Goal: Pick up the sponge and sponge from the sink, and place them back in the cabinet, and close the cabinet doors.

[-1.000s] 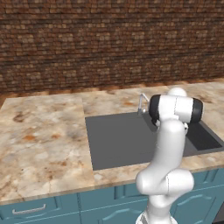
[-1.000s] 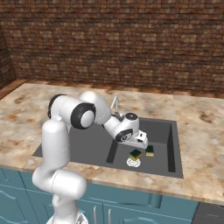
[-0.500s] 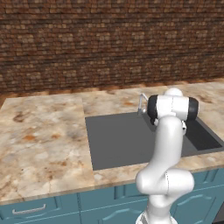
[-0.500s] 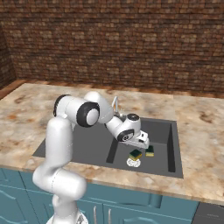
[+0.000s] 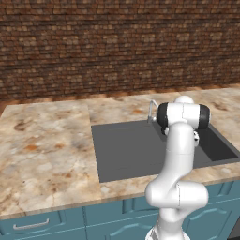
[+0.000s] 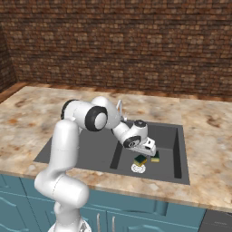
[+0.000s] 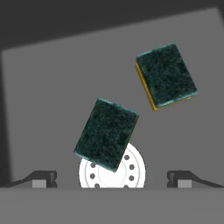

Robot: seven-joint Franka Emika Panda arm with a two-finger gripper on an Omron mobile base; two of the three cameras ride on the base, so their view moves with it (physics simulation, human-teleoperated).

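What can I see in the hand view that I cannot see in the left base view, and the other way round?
The hand view alone: two sponges lying green face up on the sink floor, one sponge partly over the white drain, the other sponge apart from it, and the open jaws of the gripper low in the picture.

The left base view alone: the brick wall, the marble counter, the faucet and the teal drawers.

Both: the dark grey sink.

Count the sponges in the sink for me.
2. One sponge lies green face up, partly over the drain. The other sponge lies apart from it on the bare sink floor.
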